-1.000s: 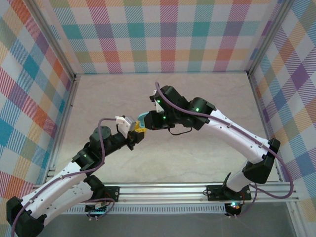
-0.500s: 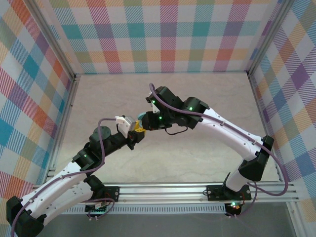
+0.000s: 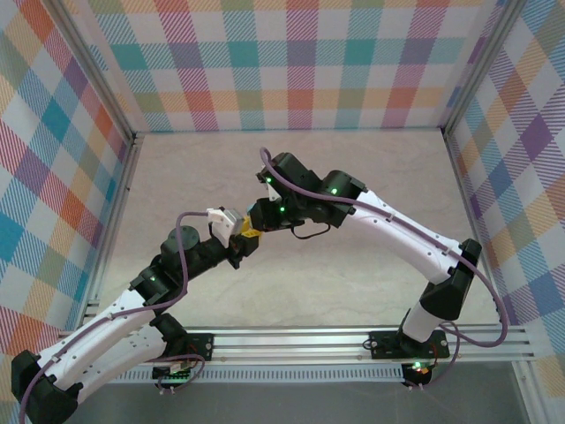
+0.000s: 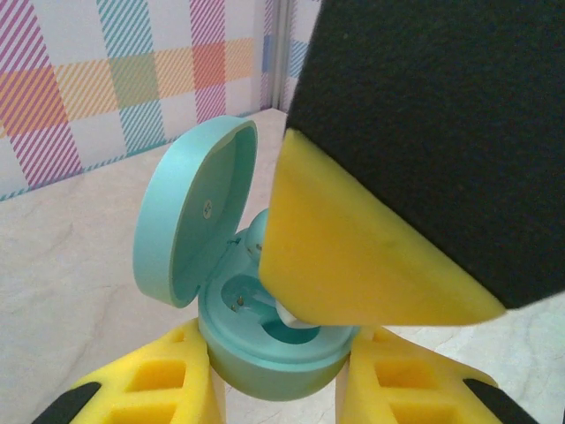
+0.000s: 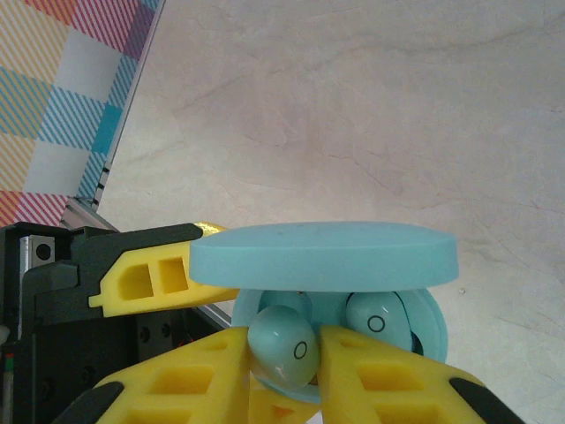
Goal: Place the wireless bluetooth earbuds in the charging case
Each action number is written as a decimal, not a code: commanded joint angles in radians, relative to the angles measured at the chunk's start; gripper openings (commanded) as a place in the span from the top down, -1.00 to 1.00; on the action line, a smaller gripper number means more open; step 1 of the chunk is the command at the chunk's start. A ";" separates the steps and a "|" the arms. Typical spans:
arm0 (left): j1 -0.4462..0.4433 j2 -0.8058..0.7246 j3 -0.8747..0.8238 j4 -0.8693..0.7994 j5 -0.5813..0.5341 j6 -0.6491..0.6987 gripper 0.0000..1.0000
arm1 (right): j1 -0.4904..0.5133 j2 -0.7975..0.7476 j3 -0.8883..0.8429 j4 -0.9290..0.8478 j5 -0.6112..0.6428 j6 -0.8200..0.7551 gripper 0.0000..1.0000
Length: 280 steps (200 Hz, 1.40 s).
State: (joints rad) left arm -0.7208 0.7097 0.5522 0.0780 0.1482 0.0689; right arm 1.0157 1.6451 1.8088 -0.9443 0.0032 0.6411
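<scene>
The pale marbled table (image 3: 194, 168) is faintly veined.

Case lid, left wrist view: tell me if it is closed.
No, the lid stands swung open, tilted up off the case.

In the left wrist view, right half of the charging case (image 4: 265, 367) masked by a black-and-yellow finger (image 4: 371, 247) of the right gripper (image 3: 254, 217), leaving just a pale sliver of an earbud (image 4: 297, 316). Own fingers (image 4: 163, 384) cropped by the bottom edge. In the right wrist view, back of the base concealed behind the edge-on lid (image 5: 322, 256), likewise the top of a second earbud (image 5: 380, 322). From above, case lost between the right gripper and the left gripper (image 3: 246, 237); earbuds too small to find.
</scene>
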 commanded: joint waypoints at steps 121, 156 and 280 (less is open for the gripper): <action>-0.016 -0.031 0.015 0.033 -0.004 0.017 0.64 | 0.007 -0.032 0.038 -0.036 0.023 -0.019 0.32; -0.017 -0.038 0.016 0.029 -0.007 0.017 0.64 | 0.005 -0.100 0.056 -0.026 0.034 -0.037 0.29; -0.017 -0.073 0.054 -0.028 0.068 0.011 0.64 | -0.197 -0.017 0.129 -0.016 -0.166 -0.180 0.24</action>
State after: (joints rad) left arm -0.7246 0.6502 0.5564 0.0513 0.1768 0.0723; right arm 0.8242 1.5673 1.8908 -0.9516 -0.0631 0.5251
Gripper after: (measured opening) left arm 0.300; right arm 0.379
